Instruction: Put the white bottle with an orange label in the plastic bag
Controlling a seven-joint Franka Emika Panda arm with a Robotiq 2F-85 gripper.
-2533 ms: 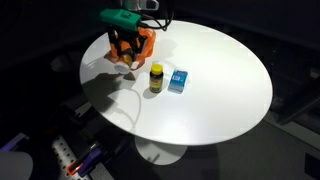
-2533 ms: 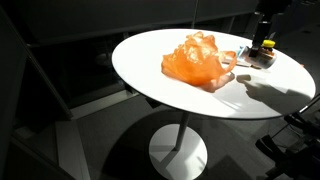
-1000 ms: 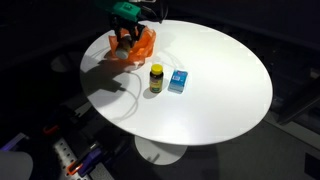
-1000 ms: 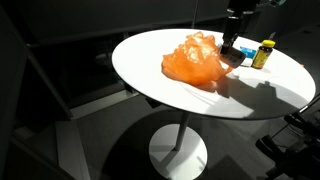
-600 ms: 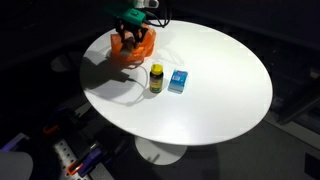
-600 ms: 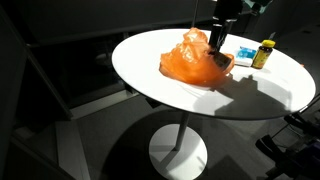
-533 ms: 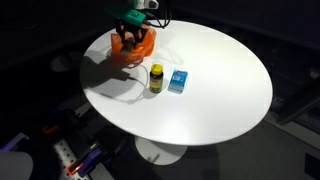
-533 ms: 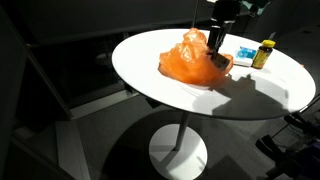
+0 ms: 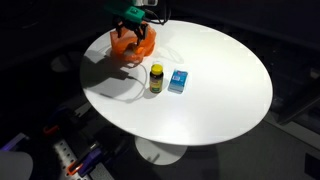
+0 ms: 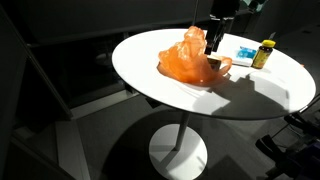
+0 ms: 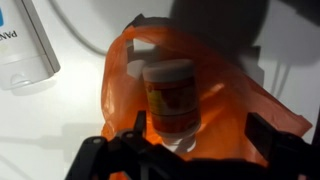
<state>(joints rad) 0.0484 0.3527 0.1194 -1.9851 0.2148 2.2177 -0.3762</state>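
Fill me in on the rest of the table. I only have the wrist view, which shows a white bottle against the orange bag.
Observer: In an exterior view the gripper hangs right above the orange bag, which sits toward one side of a round white table.
Operator: Name whatever else stands there.
Observer: A yellow bottle stands next to a blue box, both apart from the bag.
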